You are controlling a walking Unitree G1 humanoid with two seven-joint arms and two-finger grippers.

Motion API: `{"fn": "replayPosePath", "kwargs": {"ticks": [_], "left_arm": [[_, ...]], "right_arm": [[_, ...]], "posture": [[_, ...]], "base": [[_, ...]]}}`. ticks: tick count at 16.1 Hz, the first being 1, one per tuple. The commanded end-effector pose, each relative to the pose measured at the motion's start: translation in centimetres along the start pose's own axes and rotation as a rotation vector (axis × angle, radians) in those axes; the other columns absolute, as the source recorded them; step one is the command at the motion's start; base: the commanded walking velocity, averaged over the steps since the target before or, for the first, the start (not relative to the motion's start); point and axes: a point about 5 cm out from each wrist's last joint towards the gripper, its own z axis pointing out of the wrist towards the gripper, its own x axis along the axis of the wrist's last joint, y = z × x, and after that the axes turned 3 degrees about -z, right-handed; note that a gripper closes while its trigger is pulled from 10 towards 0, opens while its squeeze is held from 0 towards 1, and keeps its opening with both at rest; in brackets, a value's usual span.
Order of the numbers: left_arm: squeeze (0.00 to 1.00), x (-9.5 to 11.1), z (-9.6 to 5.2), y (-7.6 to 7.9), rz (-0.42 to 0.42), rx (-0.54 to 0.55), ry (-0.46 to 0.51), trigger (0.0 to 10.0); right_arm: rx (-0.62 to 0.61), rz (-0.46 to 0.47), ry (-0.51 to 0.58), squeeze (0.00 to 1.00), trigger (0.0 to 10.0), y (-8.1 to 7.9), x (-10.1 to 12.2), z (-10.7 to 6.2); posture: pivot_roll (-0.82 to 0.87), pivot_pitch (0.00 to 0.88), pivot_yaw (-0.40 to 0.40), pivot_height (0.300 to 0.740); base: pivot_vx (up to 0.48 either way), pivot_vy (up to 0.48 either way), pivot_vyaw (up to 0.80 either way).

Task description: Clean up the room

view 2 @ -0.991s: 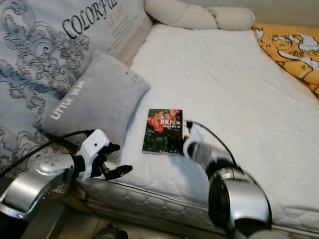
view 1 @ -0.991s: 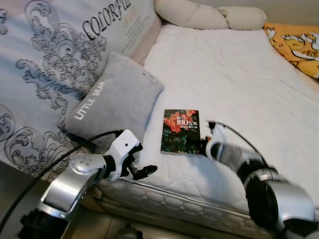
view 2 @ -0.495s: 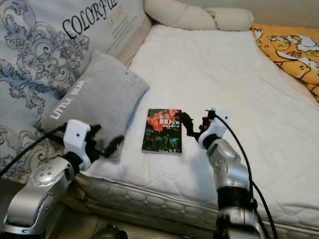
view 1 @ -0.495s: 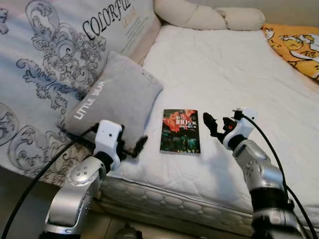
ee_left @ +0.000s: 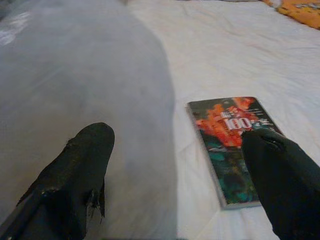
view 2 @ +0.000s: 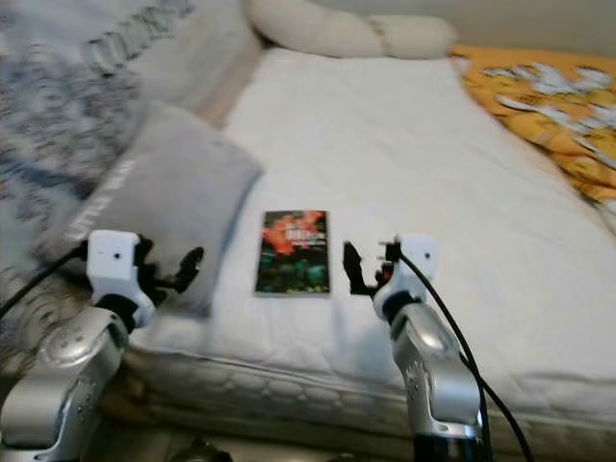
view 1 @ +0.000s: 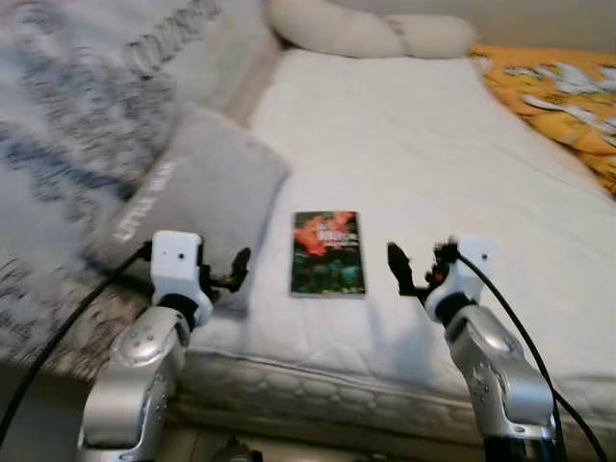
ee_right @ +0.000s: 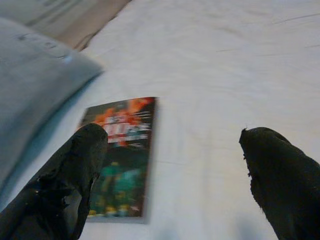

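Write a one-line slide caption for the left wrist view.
Open left tool above the bed, one finger over a grey pillow, the other over a book.

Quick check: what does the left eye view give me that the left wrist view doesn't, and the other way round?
The left eye view alone takes in both arms, the left gripper over the grey pillow's edge and the right gripper beside the book, plus the long cream bolster at the head of the bed and the orange blanket. The left wrist view alone gives a close look at the book's cover, with "100" readable, between that gripper's open black fingers. Both show the book lying flat on the white mattress next to the pillow.
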Motion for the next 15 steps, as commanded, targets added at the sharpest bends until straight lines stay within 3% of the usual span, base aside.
{"fn": "replayPosePath", "kwargs": {"ticks": [1, 3, 4, 5, 10, 13, 15], "left_arm": [[0.89, 0.3, -0.2, 0.3, 0.025, -0.003, 0.012, 10.0], [0.89, 0.3, -0.2, 0.4, 0.034, 0.005, 0.018, 10.0], [0.89, 0.3, -0.2, 0.4, 0.036, 0.005, 0.015, 10.0], [0.89, 0.3, -0.2, 0.4, 0.037, 0.006, 0.012, 10.0], [0.88, 0.2, -0.3, 0.5, 0.05, 0.006, 0.01, 10.0], [0.87, -0.2, -0.5, 0.5, 0.051, 0.009, 0.003, 10.0], [0.87, -0.3, -0.5, 0.5, 0.053, 0.013, 0.002, 10.0]], "right_arm": [[-0.013, -0.023, 0.019, 1.0, 10.0, 0.1, 0.6, -0.3], [-0.007, -0.049, 0.008, 1.0, 10.0, 0.0, 0.6, -0.7], [-0.011, -0.054, -0.003, 0.44, 10.0, -0.1, 0.6, -0.9], [-0.01, -0.072, -0.011, 0.0, 10.0, -0.2, 0.6, -1.0], [-0.071, -0.152, -0.06, 0.0, 10.0, 0.3, 0.2, -1.3], [-0.166, -0.27, -0.05, 0.0, 10.0, 1.2, 0.6, -1.2], [-0.133, -0.266, -0.022, 0.0, 10.0, 1.1, 1.0, -1.3]], "posture": [[0.03, 0.0, -0.006, 0.74], [0.03, 0.0, -0.002, 0.74], [0.03, 0.0, 0.003, 0.74], [0.03, 0.0, 0.003, 0.74], [0.02, 0.0, -0.007, 0.74], [0.02, 0.0, -0.009, 0.74], [0.01, 0.0, -0.009, 0.74]], "base": [[0.0, 0.0, -0.49], [0.0, 0.0, 0.0], [0.0, -0.285, 0.0], [0.0, -0.33, 0.0], [0.0, -0.333, 0.0], [0.0, -0.333, 0.0], [0.0, -0.33, 0.0]]}}
